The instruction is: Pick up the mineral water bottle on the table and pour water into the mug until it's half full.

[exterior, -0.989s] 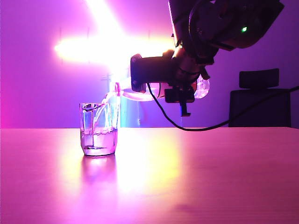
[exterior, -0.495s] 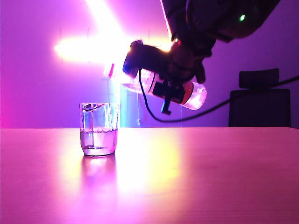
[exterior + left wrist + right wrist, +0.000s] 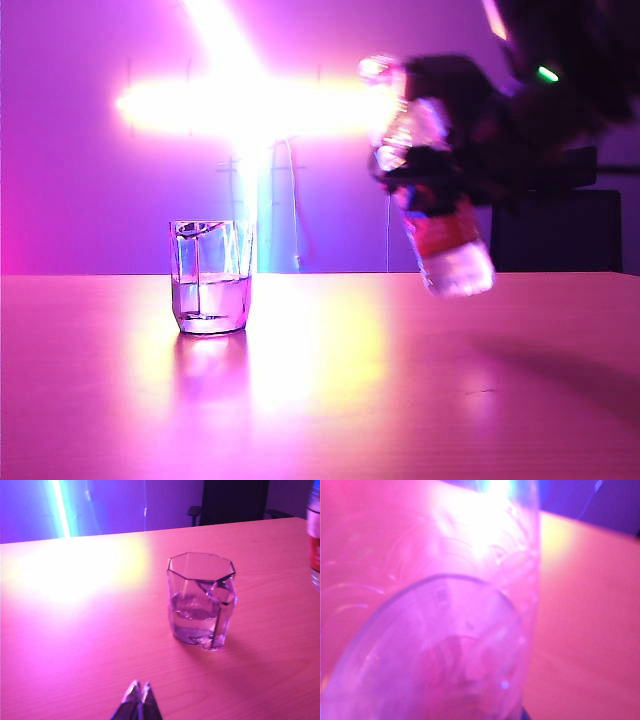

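Dim room washed in magenta and violet light; bright cross-shaped glare on the back wall, a dark office chair (image 3: 556, 228) behind the far edge of the worktop (image 3: 330, 400). The worktop is pale wood, glossy under the glare. The mug (image 3: 211, 277), a clear faceted glass, stands upright left of centre, water filling roughly the lower third to half; same glass seen closer in the left wrist view (image 3: 201, 600). Well to its right and apart from it, the mineral water bottle (image 3: 432, 190) hangs above the worktop, tilted, neck up and leaning left, ribbed base lowest, red label on the lower body, outline blurred. The right claw (image 3: 440, 170) is clamped around the bottle's mid-body, the dark arm running off to the upper right. In the right wrist view the bottle (image 3: 435, 630) fills the frame at very close range, blurred. The left claw (image 3: 138, 700) sits low near the front of the worktop, fingers pressed together, holding nothing, short of the mug.
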{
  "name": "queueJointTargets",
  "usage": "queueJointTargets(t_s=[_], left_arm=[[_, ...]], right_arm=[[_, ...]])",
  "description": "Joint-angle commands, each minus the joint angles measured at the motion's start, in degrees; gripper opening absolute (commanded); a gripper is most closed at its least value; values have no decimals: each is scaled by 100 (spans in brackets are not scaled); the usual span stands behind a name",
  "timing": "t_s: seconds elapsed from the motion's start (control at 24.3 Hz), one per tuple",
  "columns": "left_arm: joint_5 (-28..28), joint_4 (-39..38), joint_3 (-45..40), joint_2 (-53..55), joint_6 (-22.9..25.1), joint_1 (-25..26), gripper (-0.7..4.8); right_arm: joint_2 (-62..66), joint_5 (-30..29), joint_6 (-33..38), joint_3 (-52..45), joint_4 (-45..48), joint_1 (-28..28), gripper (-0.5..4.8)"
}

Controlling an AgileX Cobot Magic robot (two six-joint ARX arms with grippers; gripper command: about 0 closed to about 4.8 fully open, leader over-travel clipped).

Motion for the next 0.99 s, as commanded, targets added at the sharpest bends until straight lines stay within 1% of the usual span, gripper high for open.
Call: queueJointTargets(t_s=[0.04, 0.12, 0.16, 0.49, 0.54, 0.58, 0.62, 0.66, 0.82, 0.87, 0.95, 0.99], left_arm=[[2, 76, 22, 9, -15, -4, -2], [4, 76, 22, 9, -15, -4, -2], [4, 76, 22, 9, -15, -4, -2], [4, 76, 22, 9, -15, 0, -2], [4, 76, 22, 9, -15, 4, -2], [7, 76, 22, 9, -15, 9, -2], [4, 76, 22, 9, -15, 9, -2], [4, 74, 22, 9, -15, 9, -2], [4, 76, 22, 9, -15, 9, -2], [4, 76, 22, 9, -15, 9, -2], [4, 76, 22, 9, -15, 9, -2], [4, 76, 22, 9, -15, 9, -2]], right_arm=[[66, -592, 977, -343, 1154, -317, 198], [339, -686, 1169, -562, 1919, -501, 198], [437, -713, 1172, -564, 2022, -529, 198], [870, -914, 1307, -566, 2181, -560, 203], [870, -953, 1307, -568, 2181, -560, 217], [866, -955, 1307, -570, 2186, -560, 247], [866, -951, 1307, -590, 2186, -560, 327], [866, -953, 1307, -610, 2190, -560, 337], [859, -955, 1331, -752, 2197, -560, 339], [852, -994, 1353, -811, 2205, -560, 358], [844, -1040, 1447, -951, 2302, -560, 449], [822, -1038, 1486, -1040, 2376, -560, 476]])
